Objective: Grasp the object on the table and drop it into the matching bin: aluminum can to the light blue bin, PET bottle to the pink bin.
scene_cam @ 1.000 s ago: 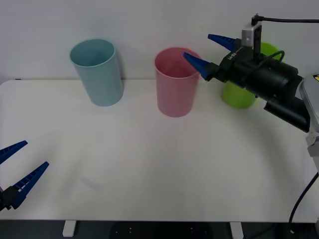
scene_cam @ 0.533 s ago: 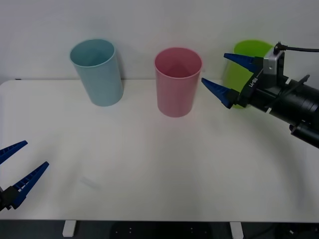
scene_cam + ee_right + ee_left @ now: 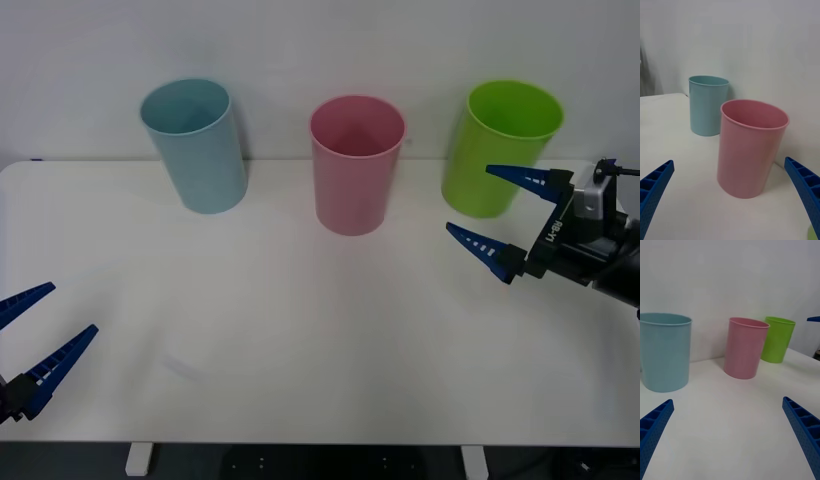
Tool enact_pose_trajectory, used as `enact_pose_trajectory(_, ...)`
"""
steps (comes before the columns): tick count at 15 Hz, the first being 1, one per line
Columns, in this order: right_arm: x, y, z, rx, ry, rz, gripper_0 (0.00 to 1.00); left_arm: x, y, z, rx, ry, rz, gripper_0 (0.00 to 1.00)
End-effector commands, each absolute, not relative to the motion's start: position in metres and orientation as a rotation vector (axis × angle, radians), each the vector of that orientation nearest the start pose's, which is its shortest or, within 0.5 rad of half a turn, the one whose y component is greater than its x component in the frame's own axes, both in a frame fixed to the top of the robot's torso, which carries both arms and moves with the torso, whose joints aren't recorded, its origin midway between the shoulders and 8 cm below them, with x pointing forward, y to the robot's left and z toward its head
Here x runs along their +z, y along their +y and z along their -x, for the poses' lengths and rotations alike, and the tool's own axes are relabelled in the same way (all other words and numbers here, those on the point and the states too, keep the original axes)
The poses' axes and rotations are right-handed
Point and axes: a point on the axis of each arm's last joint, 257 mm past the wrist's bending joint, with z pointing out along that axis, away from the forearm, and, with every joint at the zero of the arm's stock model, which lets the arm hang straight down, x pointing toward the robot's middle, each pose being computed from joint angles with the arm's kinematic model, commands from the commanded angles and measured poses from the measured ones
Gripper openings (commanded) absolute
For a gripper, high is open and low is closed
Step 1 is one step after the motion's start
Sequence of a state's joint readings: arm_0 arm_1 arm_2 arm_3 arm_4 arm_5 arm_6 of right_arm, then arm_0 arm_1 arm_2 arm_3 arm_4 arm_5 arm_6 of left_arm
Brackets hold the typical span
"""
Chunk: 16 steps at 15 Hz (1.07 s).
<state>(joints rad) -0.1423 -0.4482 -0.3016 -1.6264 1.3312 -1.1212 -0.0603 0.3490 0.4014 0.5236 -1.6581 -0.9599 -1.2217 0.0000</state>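
Blue ribbed fingers, front view: right gripper at the table's right side, fingers spread wide apart, nothing between them; it sits in front of the lime green bin, tips pointing toward the robot's left.
Left gripper, front view: left gripper low at the near-left corner of the table, fingers apart, holding nothing, well apart from all bins.
Bins, front view: three upright in a row along the far edge. Light blue bin on the left, pink bin in the middle, lime green on the right. None touching each other.
PET bottle, front view: can't see it on the tabletop or in either gripper; inside of pink bin can't be made out from this angle.
Backdrop, front view: plain pale wall behind the bins.

Right wrist view, fingers: two blue fingers at the lower corners, wide apart, nothing gripped.
Right wrist view, bins: pink bin nearest, standing between the finger lines but not touched; light blue bin farther back, beside it w/ a gap.
Right wrist view, bin interior: pink rim seen from the side, so contents can't be told.

Left wrist view, fingers: blue fingers at both lower corners, apart, empty.
Left wrist view, bins: light blue bin closest, pink bin mid, lime green bin just beyond it, all upright on white table.
Left wrist view, other arm: tip of a right gripper finger at the edge, near the green bin.
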Motion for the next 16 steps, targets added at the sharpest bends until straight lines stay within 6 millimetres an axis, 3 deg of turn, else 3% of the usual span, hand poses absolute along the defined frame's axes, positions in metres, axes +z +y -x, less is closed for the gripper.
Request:
enact_pose_trajectory(1,-0.124,-0.230,-0.459,0.442,1.373,0.861,1.00,-0.169,0.330,-0.342,-0.567,1.441,-0.465,1.00)
enact_pose_trajectory(9,-0.162,-0.290,-0.428,0.372,1.505,0.796,1.00,-0.169,0.330,-0.342,-0.567,1.441,-0.465,1.00)
enact_pose_trajectory(16,-0.174,-0.299,-0.414,0.385,1.539,0.788,1.00,-0.169,0.330,-0.342,-0.567,1.441,-0.465,1.00)
